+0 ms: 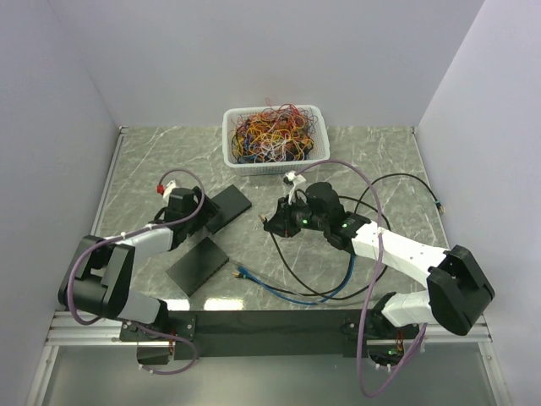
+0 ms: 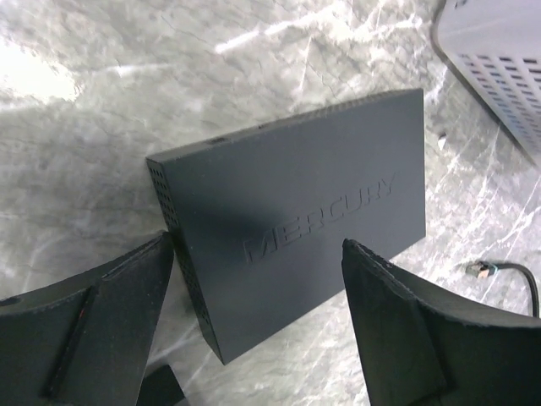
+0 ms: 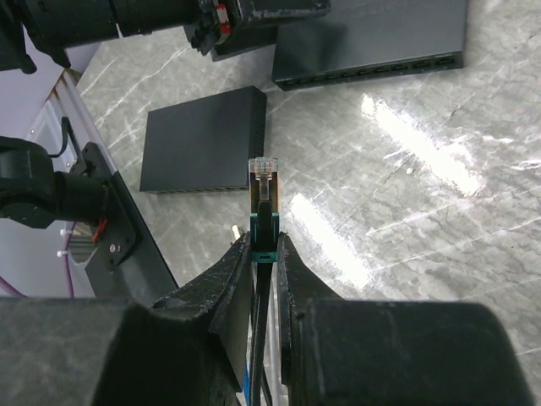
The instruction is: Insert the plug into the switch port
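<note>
A white plastic basket [image 1: 275,135] heaped with tangled coloured wires sits at the back of the grey marbled worktop [image 1: 380,161]. Loops of black cable [image 1: 397,179] and a blue cable [image 1: 292,294] lie around the right arm [image 1: 397,249]. A second flat black box [image 1: 199,265] lies nearer the front.

The left arm [image 1: 144,241] reaches forward low over the worktop to the flat black network switch [image 2: 296,220], which is stamped MERCURY on top. Its jaws stand wide apart and hold nothing. One finger [image 2: 93,338] is by the switch's vented short side and the other [image 2: 431,338] is by the opposite near corner. Whether either touches it cannot be told.

The right arm stretches in towards the centre, its wrist turned leftward. Its jaws are pinched tight on the teal boot of a clear-tipped network plug [image 3: 263,182], which sticks straight out past the fingertips. The plug hangs above the worktop, well apart from the switch. The switch's row of ports [image 3: 372,72] faces the plug across bare worktop.
</note>
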### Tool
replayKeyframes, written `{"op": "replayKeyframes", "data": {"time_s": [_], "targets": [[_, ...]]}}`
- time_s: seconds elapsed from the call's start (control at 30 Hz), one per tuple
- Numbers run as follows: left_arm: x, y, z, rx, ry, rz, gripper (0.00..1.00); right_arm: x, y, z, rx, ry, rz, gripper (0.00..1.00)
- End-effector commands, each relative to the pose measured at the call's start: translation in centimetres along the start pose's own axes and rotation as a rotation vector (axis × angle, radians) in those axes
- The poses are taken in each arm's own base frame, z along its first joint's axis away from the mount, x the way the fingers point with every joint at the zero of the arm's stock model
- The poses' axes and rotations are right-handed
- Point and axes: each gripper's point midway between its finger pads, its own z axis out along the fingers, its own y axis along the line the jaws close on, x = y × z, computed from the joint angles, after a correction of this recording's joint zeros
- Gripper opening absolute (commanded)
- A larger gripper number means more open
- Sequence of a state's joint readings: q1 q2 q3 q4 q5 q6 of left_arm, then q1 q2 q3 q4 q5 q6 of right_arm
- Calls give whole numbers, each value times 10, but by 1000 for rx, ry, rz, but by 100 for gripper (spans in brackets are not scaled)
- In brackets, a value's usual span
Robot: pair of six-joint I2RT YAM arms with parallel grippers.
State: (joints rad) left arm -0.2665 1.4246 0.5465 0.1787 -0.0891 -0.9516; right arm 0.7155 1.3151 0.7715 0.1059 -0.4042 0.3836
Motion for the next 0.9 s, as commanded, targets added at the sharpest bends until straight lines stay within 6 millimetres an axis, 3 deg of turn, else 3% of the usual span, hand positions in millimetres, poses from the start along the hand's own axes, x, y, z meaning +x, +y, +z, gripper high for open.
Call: {"op": "replayKeyframes", "data": {"time_s": [0.0, 0.23, 0.37, 0.47, 0.6, 0.73, 0.87], "targets": [[6, -6, -4, 15, 34, 9, 88, -11, -3, 1, 12, -45, -30, 0], [-29, -8, -31, -13, -107, 58, 92, -4, -11, 11, 37, -14, -19, 0], [-54, -5, -30, -39, -173, 56, 95, 2, -15, 15, 42, 5, -10, 0], [-76, -1, -21, -28, -204, 42, 95, 3, -16, 15, 47, 9, -11, 0], [-89, -15, 1, 23, -196, 74, 95, 3, -18, 14, 60, 5, -16, 0], [-82, -26, 29, 60, -124, 91, 94, 5, -22, 14, 75, 8, -16, 0], [-73, -30, 45, 79, -73, 80, 92, 5, -23, 13, 82, 9, -17, 0]]}}
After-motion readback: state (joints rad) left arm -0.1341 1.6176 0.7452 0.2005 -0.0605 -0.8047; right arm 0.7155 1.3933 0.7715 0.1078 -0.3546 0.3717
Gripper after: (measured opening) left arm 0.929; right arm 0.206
